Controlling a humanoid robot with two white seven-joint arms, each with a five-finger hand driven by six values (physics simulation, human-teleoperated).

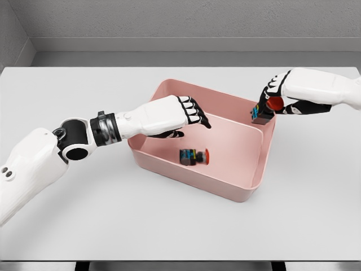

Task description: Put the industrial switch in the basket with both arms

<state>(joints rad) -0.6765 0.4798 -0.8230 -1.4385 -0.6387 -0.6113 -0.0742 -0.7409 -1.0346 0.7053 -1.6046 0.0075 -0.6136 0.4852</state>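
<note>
A pink basket [248, 189] sits in the middle of the white table. One industrial switch [193, 156], dark with a red button, lies on its side on the basket floor. My left hand [192, 116] hovers above the basket's left part, fingers spread, holding nothing. My right hand [279, 99] is curled around a second industrial switch [265, 110] with a red button, held just above the basket's far right rim.
The white table [84, 226] stretches around the basket. A grey wall runs along the back, with the table's front edge near the bottom of the view.
</note>
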